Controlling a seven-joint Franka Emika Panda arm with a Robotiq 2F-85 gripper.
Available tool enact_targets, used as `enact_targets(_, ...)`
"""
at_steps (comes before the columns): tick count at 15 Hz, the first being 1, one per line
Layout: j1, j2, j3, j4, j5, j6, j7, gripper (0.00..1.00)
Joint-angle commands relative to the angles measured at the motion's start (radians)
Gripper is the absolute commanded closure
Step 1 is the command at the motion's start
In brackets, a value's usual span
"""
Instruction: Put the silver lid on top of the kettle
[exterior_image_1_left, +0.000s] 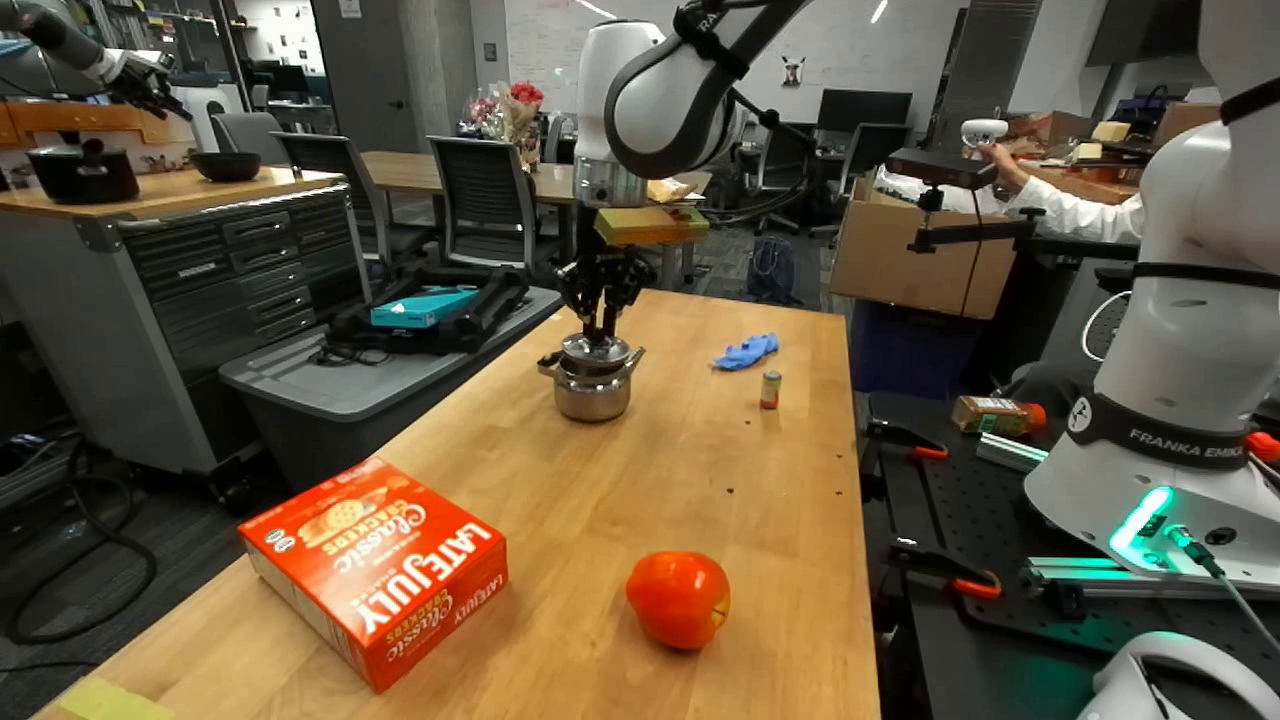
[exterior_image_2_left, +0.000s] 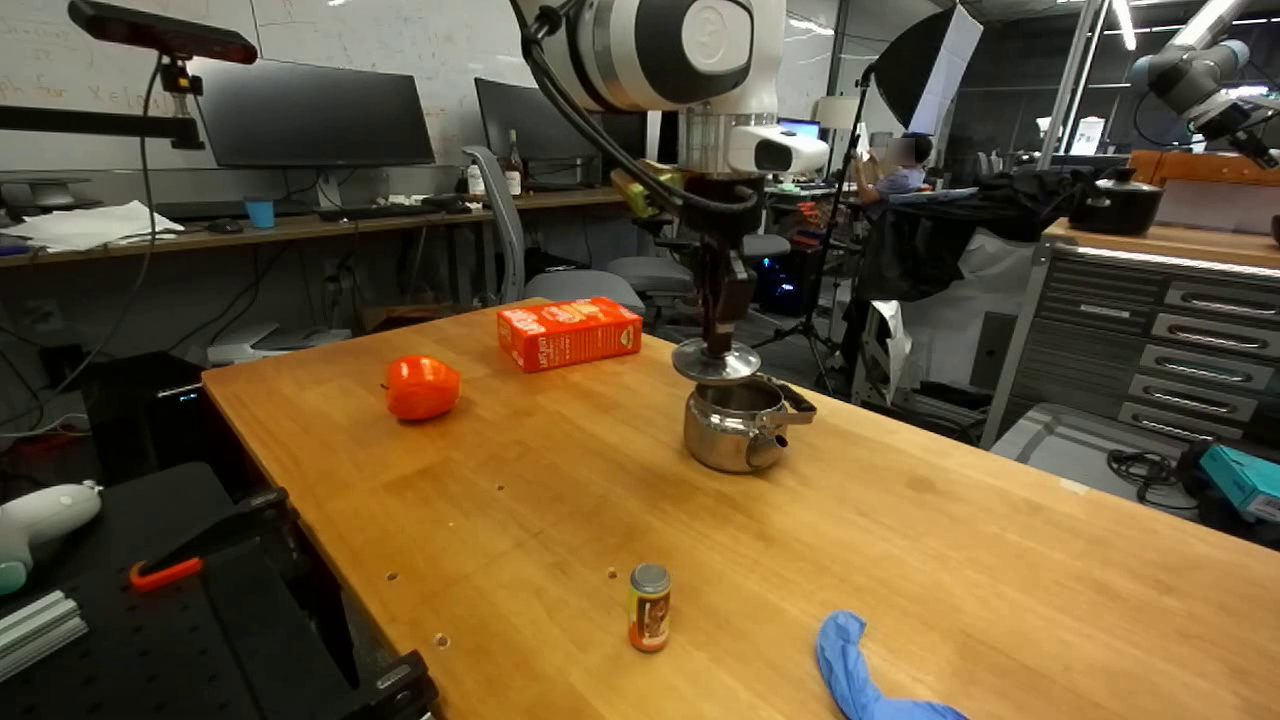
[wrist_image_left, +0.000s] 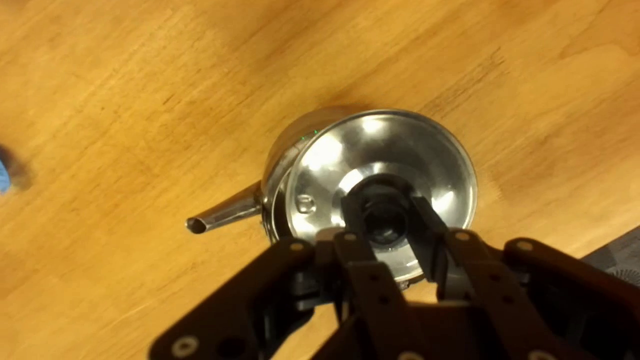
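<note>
Containers: the kettle (exterior_image_2_left: 730, 435) stands upright on the table (exterior_image_1_left: 650, 480), mouth uncovered; interior seen only in part from an exterior view, contents cannot be told. Its spout (wrist_image_left: 227, 210) points to the lower left in the wrist view. The handle (exterior_image_2_left: 797, 402), dark-gripped, leans down to one side, just beside the mouth and near the lid's edge. The silver lid (exterior_image_2_left: 716, 372) hangs right above the mouth, with a gap to the rim visible in an exterior view; in the wrist view it appears offset away from the spout, a crescent of rim showing on the spout side. Gripper (wrist_image_left: 387, 211): fingers drawn in narrow, holding the lid by its dark knob (wrist_image_left: 385, 225). A covered black pot (exterior_image_1_left: 85, 177) and a dark bowl (exterior_image_1_left: 225, 166) sit on a drawer cabinet (exterior_image_1_left: 240, 270), well apart from the table; bowl's contents not visible.

Labels: cracker box (exterior_image_1_left: 375, 565) lies flat, reads "LATE JULY", "Classic", "CRACKERS". Small can (exterior_image_2_left: 649, 610) upright, picture on its label, print too small to read. A black base band (exterior_image_1_left: 1170, 442) on the robot reads "FRANKA EMIKA".

Surroundings: red-orange round item (exterior_image_1_left: 678, 600) with a stem, at the same end of the table as the box. Blue glove (exterior_image_1_left: 747, 352) crumpled near the can. Cardboard carton (exterior_image_1_left: 920, 250) beyond the table edge.
</note>
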Motion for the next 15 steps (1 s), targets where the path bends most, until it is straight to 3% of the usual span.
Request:
enact_targets(1, 0.014, 0.041, -0.019, 0.059, 0.013, -0.013, 0.045, 0.89)
enact_targets(15, 0.006, 0.107, -0.027, 0.106, 0.055, 0.0, 0.064, 0.89)
